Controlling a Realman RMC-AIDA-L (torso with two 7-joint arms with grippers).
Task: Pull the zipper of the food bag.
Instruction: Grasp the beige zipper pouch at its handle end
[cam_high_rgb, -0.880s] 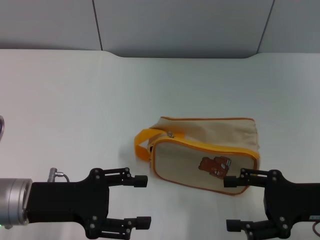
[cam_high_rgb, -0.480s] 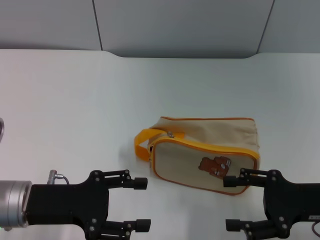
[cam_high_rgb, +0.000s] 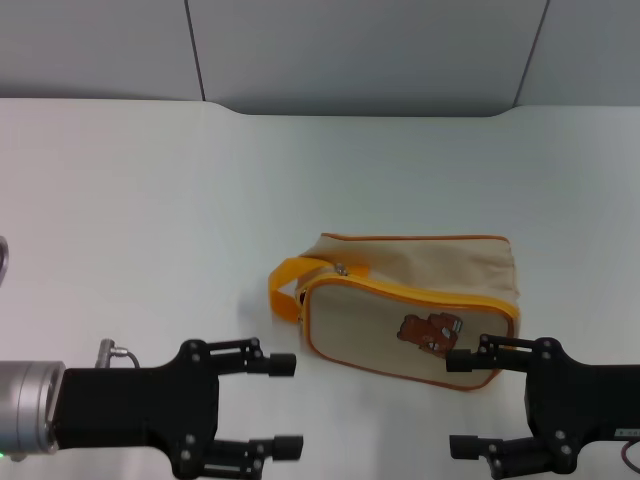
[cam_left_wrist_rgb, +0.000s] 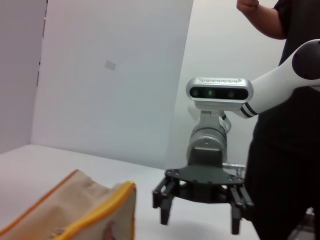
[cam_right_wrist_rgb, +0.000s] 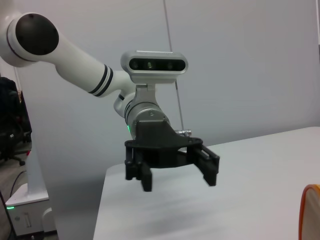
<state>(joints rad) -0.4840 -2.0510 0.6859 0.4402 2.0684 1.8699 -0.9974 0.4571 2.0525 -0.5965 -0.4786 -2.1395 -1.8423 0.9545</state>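
The food bag (cam_high_rgb: 420, 270), a boxy beige pouch with a brown bear picture, lies on the white table right of centre. Its orange-yellow loop handle (cam_high_rgb: 284, 283) points left. The orange-yellow zipper (cam_high_rgb: 420, 294) runs along the front top edge, with the small silver pull tab (cam_high_rgb: 342, 268) at the handle end. My left gripper (cam_high_rgb: 284, 405) is open near the table's front, left of the bag and apart from it. My right gripper (cam_high_rgb: 462, 403) is open at the bag's front right corner. The left wrist view shows the bag's end (cam_left_wrist_rgb: 95, 212) and my right gripper (cam_left_wrist_rgb: 199, 223). The right wrist view shows my left gripper (cam_right_wrist_rgb: 176, 180).
The white table (cam_high_rgb: 150, 200) ends at a grey wall (cam_high_rgb: 350, 50) at the back. A person in black (cam_left_wrist_rgb: 287, 125) stands behind the right arm in the left wrist view.
Both grippers have stayed where they were. The bag has not moved.
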